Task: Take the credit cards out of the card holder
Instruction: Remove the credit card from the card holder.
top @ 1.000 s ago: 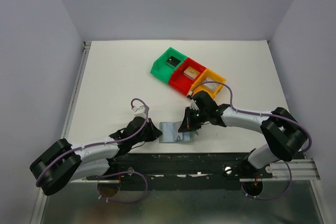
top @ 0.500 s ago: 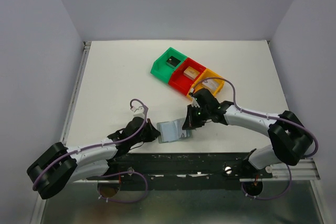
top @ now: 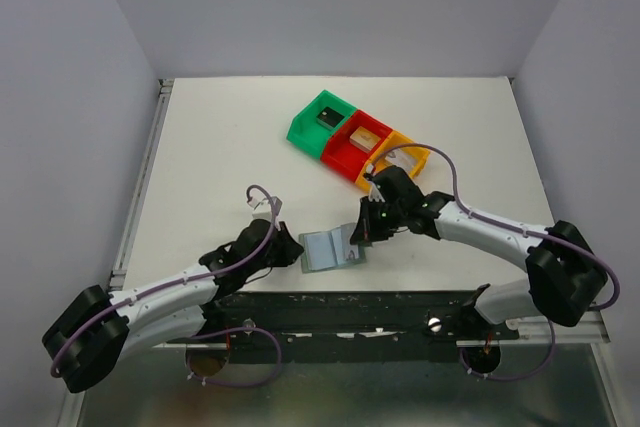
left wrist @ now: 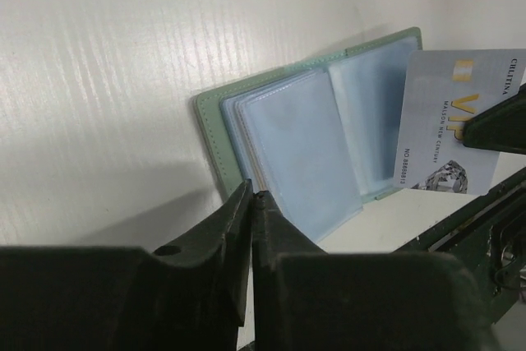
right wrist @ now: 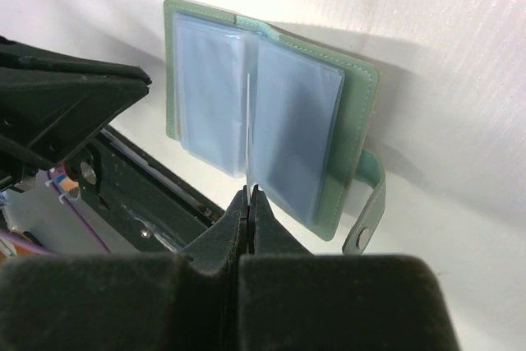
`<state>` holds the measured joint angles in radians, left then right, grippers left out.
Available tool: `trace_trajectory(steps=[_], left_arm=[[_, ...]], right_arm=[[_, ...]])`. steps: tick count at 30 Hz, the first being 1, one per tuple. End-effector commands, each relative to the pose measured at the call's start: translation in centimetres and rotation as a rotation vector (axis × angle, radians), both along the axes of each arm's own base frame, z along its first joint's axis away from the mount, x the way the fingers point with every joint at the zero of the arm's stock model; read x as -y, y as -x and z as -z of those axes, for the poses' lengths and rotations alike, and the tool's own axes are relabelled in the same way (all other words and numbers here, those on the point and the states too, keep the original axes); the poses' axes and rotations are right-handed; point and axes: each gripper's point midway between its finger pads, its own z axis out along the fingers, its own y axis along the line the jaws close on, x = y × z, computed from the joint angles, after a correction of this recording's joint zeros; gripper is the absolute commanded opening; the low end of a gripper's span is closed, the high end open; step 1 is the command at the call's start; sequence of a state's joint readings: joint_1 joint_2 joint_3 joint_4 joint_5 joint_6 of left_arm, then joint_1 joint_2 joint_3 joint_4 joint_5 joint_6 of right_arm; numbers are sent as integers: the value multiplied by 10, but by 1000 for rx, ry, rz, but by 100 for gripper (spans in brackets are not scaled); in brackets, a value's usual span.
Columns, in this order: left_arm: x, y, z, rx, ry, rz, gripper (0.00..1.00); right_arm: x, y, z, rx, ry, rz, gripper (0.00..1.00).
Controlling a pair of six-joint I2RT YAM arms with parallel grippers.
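The card holder [top: 328,247] lies open on the table near the front edge, its clear sleeves [left wrist: 304,145] facing up and its snap strap [right wrist: 368,203] sticking out. My right gripper [top: 368,232] is shut on a silver-grey credit card [left wrist: 452,121], held over the holder's right-hand sleeves; in the right wrist view the card [right wrist: 247,121] shows edge-on above the fingertips [right wrist: 249,191]. My left gripper [top: 291,252] sits at the holder's left edge with its jaws together [left wrist: 252,196]; whether they pinch a sleeve is unclear. A black card [top: 328,117] and a tan card [top: 362,134] lie in bins.
Three joined bins stand at the back: green [top: 305,129], red [top: 340,155], orange [top: 410,172]. The black mounting rail [top: 350,307] runs along the table's front edge just in front of the holder. Grey walls close in the table on three sides.
The right gripper has drawn the silver card up and to the right, away from the holder. The left arm has stayed at the holder's left edge.
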<state>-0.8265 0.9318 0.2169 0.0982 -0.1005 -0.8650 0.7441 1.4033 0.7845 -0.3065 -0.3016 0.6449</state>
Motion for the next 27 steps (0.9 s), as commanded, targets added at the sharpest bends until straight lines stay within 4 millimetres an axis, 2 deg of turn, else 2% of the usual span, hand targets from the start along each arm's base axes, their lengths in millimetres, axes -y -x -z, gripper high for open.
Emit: trace_trajectory(steps=[1,4,6,9,11,13,16,18,22,27], left_arm=[[6,-9,-30,79,13,22,29],[8,-13,-52,119,42,21,52],[7,-14,-66,134,53,14,61],[6,-14,-90,175,92,4,64],[5,-13,-108,220,135,5,65],[3,-11,-122,260,184,7,68],[3,-4,-147,356,259,49,71],[6,6,-169,441,322,115,75],[18,40,-210,601,444,332,80],[43,77,-222,569,449,636,79]], right_arm=[[-1,-8,-31,70,-34,2,0],[-4,-9,-49,105,-66,-16,0],[-6,-7,-64,136,-110,-39,0],[-14,0,-91,201,-216,-111,0],[-21,12,-108,241,-296,-207,0],[-23,25,-119,254,-343,-298,0],[-20,42,-123,244,-367,-395,1],[-19,53,-124,226,-383,-454,0],[-18,73,-130,176,-437,-550,0],[-21,86,-141,165,-469,-612,0]])
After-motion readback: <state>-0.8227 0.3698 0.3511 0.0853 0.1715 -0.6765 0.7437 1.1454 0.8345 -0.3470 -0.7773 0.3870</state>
